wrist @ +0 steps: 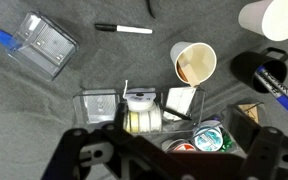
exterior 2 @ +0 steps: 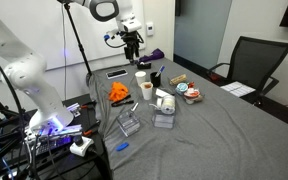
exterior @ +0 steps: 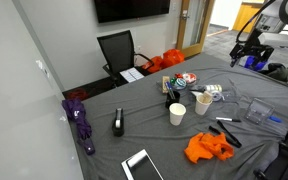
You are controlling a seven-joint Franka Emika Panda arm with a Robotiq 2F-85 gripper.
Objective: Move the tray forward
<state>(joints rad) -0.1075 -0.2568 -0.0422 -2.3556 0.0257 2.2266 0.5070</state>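
The gripper (exterior 2: 134, 42) hangs high over the desk (exterior: 134, 105), fingers (wrist: 76, 150) spread wide and holding nothing. In the wrist view the tray (wrist: 134, 108) sits just above them, close to a paper cup (wrist: 194, 63) and a red-filled dish (wrist: 199, 138). It looks like he's lining up a clean descent past those crowded neighbours.

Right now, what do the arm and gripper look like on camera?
The arm is glossy white with rounded segments and dark joint rings. The gripper is black and boxy, with dark fingers in the wrist view. No markings readable.
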